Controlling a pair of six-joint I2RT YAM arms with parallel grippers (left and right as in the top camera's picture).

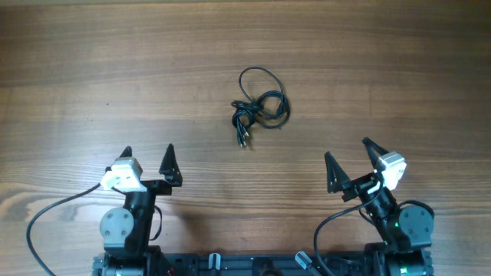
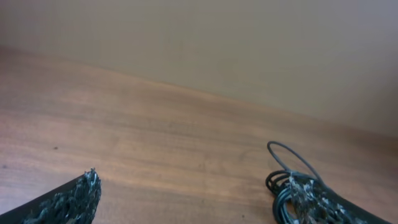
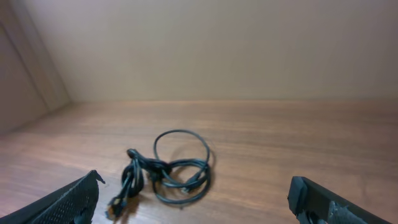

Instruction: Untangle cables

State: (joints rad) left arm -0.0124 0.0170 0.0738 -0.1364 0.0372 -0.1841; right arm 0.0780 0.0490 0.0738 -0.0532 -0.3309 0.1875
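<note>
The cables lie as one small black knotted bundle with a loose loop on top, on the wooden table a little right of centre. They show in the right wrist view ahead and left of centre, and in the left wrist view partly behind the right fingertip. My left gripper is open and empty at the near left, well short of the bundle. My right gripper is open and empty at the near right, also apart from it.
The wooden table stretches all round the bundle. A pale wall stands behind the far table edge. Thick black arm wires trail at the near edge by the arm bases.
</note>
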